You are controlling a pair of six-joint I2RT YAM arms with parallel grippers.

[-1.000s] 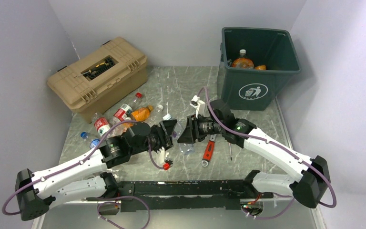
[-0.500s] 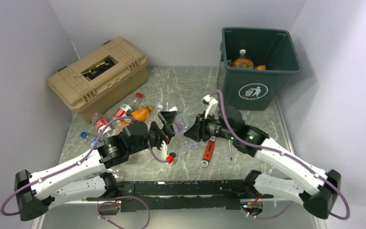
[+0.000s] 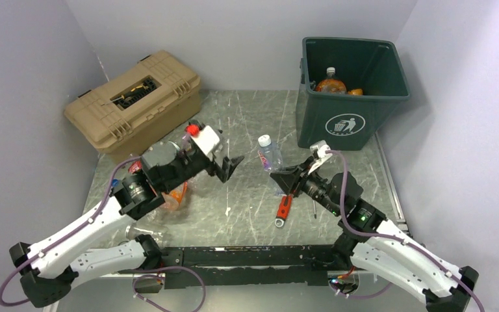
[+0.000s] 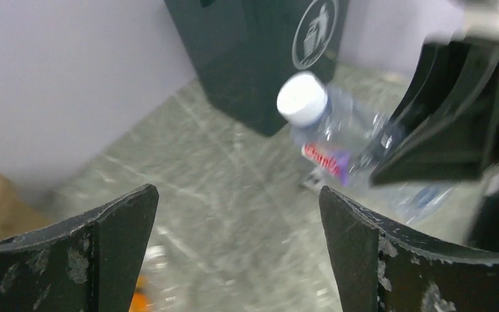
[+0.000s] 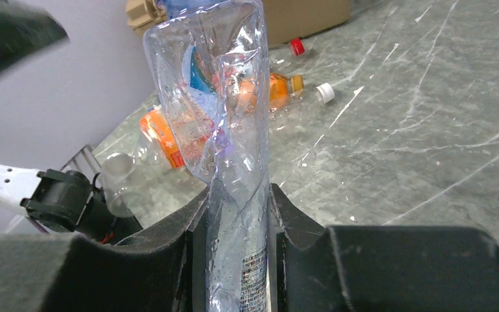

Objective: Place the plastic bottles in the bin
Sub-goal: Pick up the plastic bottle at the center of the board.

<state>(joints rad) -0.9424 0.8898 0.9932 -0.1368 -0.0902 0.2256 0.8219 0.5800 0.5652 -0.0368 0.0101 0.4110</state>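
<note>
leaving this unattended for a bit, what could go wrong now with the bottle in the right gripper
1. The right gripper pinches the crushed bottle low down, with most of it sticking out beyond the grip; it may slip or twist free on the way.
2. The bin is tall; the protruding bottle could catch its rim.
3. The open left gripper points at the bottle from close by; the arms might clash.

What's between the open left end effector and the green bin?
A clear white-capped bottle, held by the right end effector; the left wrist view shows it before the bin.
</note>
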